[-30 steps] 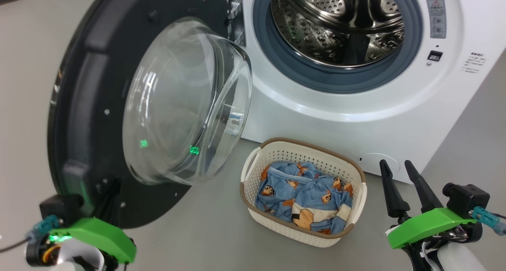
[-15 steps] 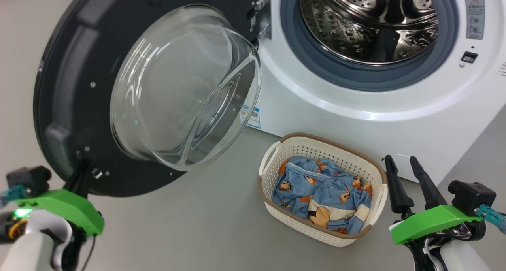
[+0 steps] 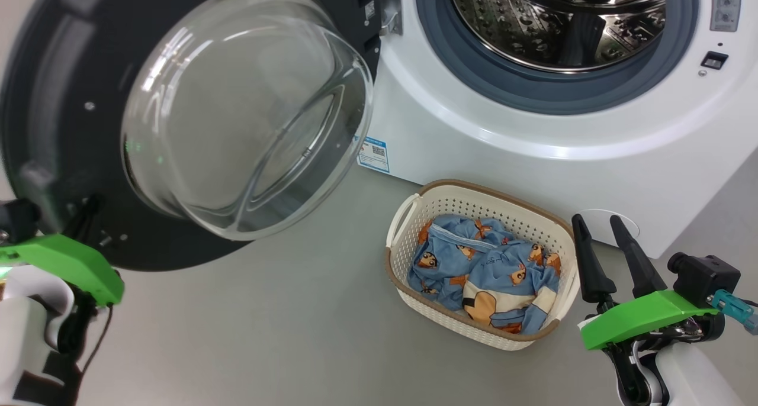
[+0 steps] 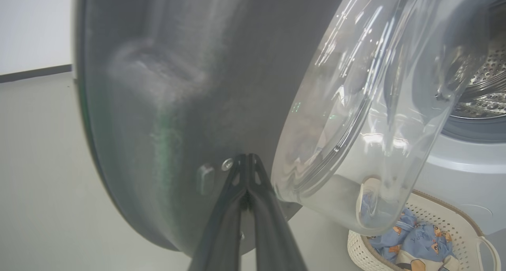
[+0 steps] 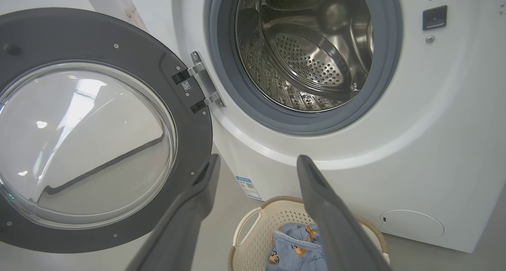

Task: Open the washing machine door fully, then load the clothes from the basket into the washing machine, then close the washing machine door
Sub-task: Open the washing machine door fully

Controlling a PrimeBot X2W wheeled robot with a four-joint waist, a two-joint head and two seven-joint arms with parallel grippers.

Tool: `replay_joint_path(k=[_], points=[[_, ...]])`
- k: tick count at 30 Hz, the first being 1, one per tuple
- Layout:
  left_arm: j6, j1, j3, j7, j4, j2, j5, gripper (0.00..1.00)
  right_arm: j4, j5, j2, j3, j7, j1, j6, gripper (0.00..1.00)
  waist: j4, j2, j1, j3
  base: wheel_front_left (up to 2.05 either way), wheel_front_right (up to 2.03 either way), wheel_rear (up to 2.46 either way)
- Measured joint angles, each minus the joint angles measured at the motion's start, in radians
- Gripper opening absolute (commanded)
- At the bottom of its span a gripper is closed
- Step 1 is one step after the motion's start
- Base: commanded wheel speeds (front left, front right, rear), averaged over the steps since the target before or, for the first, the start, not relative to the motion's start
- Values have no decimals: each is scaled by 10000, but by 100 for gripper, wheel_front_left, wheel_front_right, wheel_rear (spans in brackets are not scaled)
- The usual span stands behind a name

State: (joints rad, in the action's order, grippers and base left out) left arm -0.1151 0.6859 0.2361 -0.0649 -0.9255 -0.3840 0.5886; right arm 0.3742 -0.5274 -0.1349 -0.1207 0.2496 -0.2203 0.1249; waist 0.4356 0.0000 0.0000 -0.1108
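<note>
The washing machine door [image 3: 53, 98] hangs swung wide to the left, its bulging glass window [image 3: 237, 110] facing me. My left gripper [image 3: 89, 208] is shut, its tips pressed against the door's dark inner face [image 4: 178, 105] near the lower rim, fingertips [image 4: 247, 160] together beside a screw. The washing machine [image 3: 533, 163] shows its steel drum [image 3: 568, 27] with nothing in it. The cream basket [image 3: 468, 186] stands on the floor before it, holding the light blue clothes [image 3: 485, 270]. My right gripper [image 3: 595, 219] hovers open just right of the basket, fingers [image 5: 211, 168] apart, pointing at the drum [image 5: 308, 57].
Grey floor [image 3: 266, 323] spreads between the door and the basket. A blue label [image 3: 373, 153] sits low on the machine's front, left of the basket. The door hinge [image 5: 203, 85] is at the opening's left side. A round white cap [image 5: 411, 223] marks the machine's lower right.
The door has swung further open to the left, with my shut left gripper following against its inner face. The head camera shifted too. The right gripper and basket stay as they were.
</note>
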Motion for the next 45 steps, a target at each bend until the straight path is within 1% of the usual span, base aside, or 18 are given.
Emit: replay_joint_path(k=[8,17,21,30,37,42,43,44,45], points=[[-105,736,54,-345,-1269,-134,88,0,46,0,-2,-19,0,-9,0,100,-263,0,0,-55,0,0,0],[-176,982,341,-686,-1893,-196,94,0,65,0,12,-13,0,-9,0,100,-411,0,0,65,0,0,0],[-176,1057,541,-777,-2075,-190,280,0,67,0,13,-12,0,-8,0,100,-418,0,0,101,0,0,0],[-176,960,928,-1039,-1942,-213,700,0,71,-2,17,-54,0,-6,0,100,-534,0,0,186,0,0,0],[-174,319,1018,-1436,-1630,-334,1085,0,69,-10,33,-130,0,8,0,100,-787,0,0,313,0,0,0],[-174,-277,1068,-1662,-1078,-359,1267,0,65,-65,38,-280,0,13,0,100,-1036,0,0,418,0,0,0],[-174,-384,1058,-1720,-963,-357,1273,11,61,-84,46,-320,0,17,0,100,-1092,0,0,439,0,0,0],[-174,-503,1043,-1743,-807,-357,1292,33,58,-88,50,-345,0,25,0,100,-1151,0,0,461,0,0,0],[-171,-605,1037,-1745,-652,-353,1308,61,56,-88,50,-355,0,37,0,100,-1208,0,0,485,0,0,0]])
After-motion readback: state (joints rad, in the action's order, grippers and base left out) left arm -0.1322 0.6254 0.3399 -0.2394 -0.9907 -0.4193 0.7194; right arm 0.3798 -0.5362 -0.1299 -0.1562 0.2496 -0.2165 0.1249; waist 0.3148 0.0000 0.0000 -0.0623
